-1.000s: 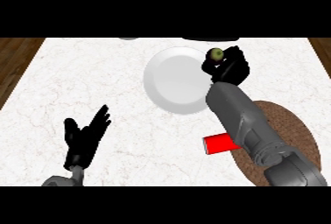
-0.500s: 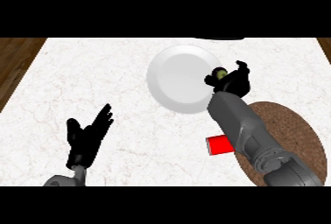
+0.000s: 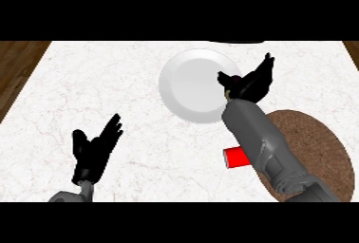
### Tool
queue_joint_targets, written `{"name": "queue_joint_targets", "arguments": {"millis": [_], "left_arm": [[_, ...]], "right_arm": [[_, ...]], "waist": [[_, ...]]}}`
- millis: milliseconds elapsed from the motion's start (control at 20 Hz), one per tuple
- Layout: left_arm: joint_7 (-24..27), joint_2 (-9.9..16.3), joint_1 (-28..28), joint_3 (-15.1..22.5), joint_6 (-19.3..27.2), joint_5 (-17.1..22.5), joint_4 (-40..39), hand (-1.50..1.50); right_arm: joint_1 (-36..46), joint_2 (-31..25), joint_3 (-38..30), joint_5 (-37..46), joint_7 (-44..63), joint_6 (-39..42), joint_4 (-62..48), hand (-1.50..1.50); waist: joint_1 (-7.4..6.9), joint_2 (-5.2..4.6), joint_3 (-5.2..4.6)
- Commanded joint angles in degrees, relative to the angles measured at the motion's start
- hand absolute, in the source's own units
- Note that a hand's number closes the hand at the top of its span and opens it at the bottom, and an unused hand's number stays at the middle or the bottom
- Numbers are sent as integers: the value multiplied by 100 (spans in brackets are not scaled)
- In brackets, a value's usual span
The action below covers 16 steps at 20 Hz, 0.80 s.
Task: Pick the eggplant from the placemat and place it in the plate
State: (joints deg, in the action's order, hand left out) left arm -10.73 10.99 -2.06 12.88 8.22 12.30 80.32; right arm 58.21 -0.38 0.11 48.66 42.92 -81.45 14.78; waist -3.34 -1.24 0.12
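The white plate (image 3: 191,86) lies at the counter's far middle. My right hand (image 3: 251,84) hovers at the plate's right rim with its fingers spread straight upward and the thumb out to the left. A small dark purple patch of the eggplant (image 3: 237,80) shows against the palm, between thumb and fingers; most of it is hidden. The round brown placemat (image 3: 317,142) lies at the right, partly under my right forearm, with nothing on its visible part. My left hand (image 3: 95,151) rests open at the lower left, fingers up.
A red cup (image 3: 237,157) lies on its side beside the placemat's left edge, close against my right forearm. Dark wooden floor shows past the counter's left and right edges.
The right hand's fingers, curled round the eggplant before, have straightened and spread at the plate's right rim. The left hand has stayed put.
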Motion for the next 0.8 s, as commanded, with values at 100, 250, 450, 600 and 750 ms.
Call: {"name": "queue_joint_targets", "arguments": {"millis": [100,250,450,600,750], "left_arm": [[-65,16,51,-82,-54,57,-10,0],[-81,-133,-268,-90,26,-28,-265,0],[-181,42,55,-183,-71,85,110,0],[-321,85,-48,-188,-85,13,132,0],[-62,53,102,-265,-206,26,-84,0]], "right_arm": [[-636,37,-188,74,-137,-430,1374,-150],[-1070,37,265,-233,-18,-435,2018,-150],[-2148,37,1505,-736,70,-437,3423,-150],[-2840,38,2155,-803,37,-439,4111,-150],[-3363,38,2699,-749,17,-440,4611,-150]], "waist": [[58,56,-2],[58,76,-3],[84,115,3],[167,115,0],[236,121,-6]]}}
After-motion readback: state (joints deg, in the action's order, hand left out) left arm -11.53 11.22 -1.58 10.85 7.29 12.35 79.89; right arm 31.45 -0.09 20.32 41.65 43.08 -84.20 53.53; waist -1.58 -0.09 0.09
